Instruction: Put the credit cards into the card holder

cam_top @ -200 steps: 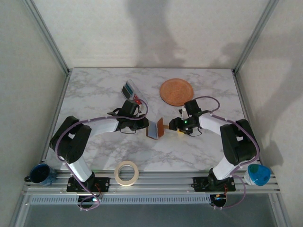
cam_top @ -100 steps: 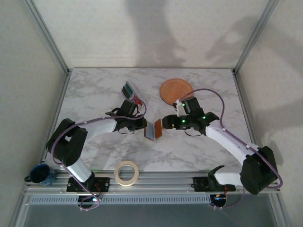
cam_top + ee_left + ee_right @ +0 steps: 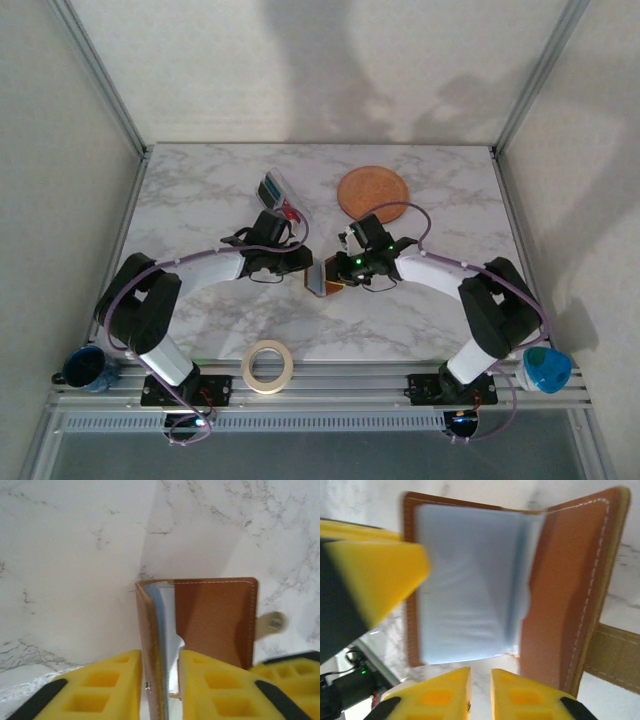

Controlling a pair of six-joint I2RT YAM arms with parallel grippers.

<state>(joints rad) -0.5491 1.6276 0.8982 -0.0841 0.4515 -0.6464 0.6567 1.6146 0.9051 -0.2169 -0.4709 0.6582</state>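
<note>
The left gripper [image 3: 161,661] sits around one flap of the card holder [image 3: 215,620]; squeezing or loose, I cannot tell. The right gripper [image 3: 481,680], fingers nearly together, should gently nudge the credit card [image 3: 470,580] deeper.

card holder [image 3: 560,590] blurred, strap tab [image 3: 615,655] cut off at edge

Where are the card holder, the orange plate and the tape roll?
card holder [image 3: 215,622]: left wrist view, on its brown leather flap.
orange plate [image 3: 373,193]: top view, on its middle.
tape roll [image 3: 249,367]: top view, on its left band.
</note>
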